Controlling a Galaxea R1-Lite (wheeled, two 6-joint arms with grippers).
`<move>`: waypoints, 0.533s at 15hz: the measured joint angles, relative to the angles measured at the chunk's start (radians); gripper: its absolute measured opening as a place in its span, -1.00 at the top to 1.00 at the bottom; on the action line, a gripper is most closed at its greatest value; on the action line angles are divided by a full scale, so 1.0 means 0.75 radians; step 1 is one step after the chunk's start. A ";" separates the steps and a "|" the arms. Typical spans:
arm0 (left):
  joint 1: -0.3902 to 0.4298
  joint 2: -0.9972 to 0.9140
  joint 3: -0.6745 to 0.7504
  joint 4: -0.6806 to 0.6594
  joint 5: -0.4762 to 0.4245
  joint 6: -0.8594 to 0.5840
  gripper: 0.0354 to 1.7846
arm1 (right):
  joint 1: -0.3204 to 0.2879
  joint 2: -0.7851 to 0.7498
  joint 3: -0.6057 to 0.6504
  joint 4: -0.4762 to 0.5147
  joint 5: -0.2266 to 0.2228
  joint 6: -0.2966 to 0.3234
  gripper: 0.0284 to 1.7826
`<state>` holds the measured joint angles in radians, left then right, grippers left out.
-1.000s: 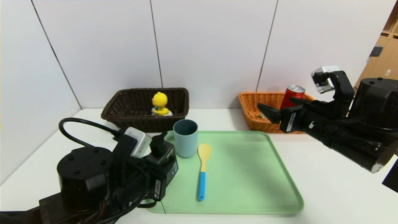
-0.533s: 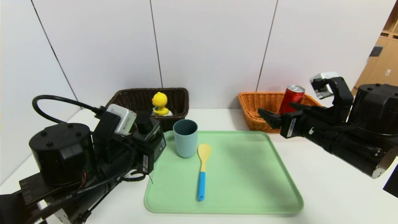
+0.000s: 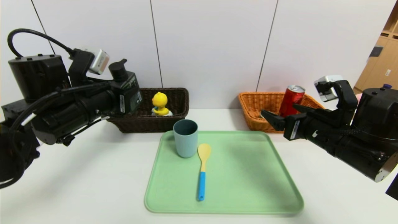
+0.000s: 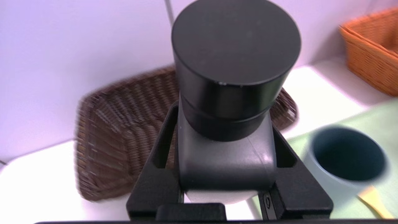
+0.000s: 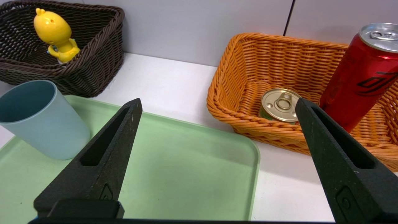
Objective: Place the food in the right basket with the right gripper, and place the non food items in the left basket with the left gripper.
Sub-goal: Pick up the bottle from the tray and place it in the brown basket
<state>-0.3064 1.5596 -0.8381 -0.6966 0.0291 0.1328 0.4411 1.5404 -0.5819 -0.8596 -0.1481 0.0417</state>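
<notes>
My left gripper [image 4: 227,174] is clamping the black square plastic bottle with its round cap [image 3: 126,90], its fingers [image 4: 161,146] pressing against both flat sides of the bottle body. I am holding it in the air just in front of the rectangular dark brown woven wicker basket [image 3: 174,116], at about the height of that basket's rim on its left side. Inside that basket the yellow plastic duck toy on white wheels [image 3: 160,104] is standing upright.

My right gripper [image 5: 214,107] is hanging with its fingers [image 5: 107,155] spread wide and nothing between them, above the counter [image 3: 93,174] near the right rear corner of the pale green plastic tray [image 3: 248,174], just in front of the rectangular orange-tan woven wicker basket [image 3: 255,104]. In that basket the tall slim red drink can with a silver top [image 3: 291,99] is standing upright, and the short round tin with a gold pull-tab lid [image 5: 279,105] is sitting on the basket floor just beside it.

On the tray, the grey-blue plastic cup [image 3: 185,138] is standing upright near the rear left corner. The wooden spoon with a blue handle [image 3: 202,169] is lying flat just to the cup's right, bowl pointing toward the wall and handle toward me.
</notes>
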 joint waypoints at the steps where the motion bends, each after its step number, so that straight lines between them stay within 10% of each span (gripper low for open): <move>1: 0.053 0.038 -0.067 0.043 -0.031 0.010 0.32 | -0.001 -0.001 0.008 -0.003 0.001 0.001 -0.90; 8: 0.266 0.446 -0.391 0.090 -0.105 0.127 0.32 | -0.018 -0.008 0.030 -0.005 -0.005 0.003 -0.90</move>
<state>-0.1072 1.8938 -1.1311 -0.6291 -0.0494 0.2283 0.4277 1.5345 -0.5594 -0.8634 -0.1519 0.0436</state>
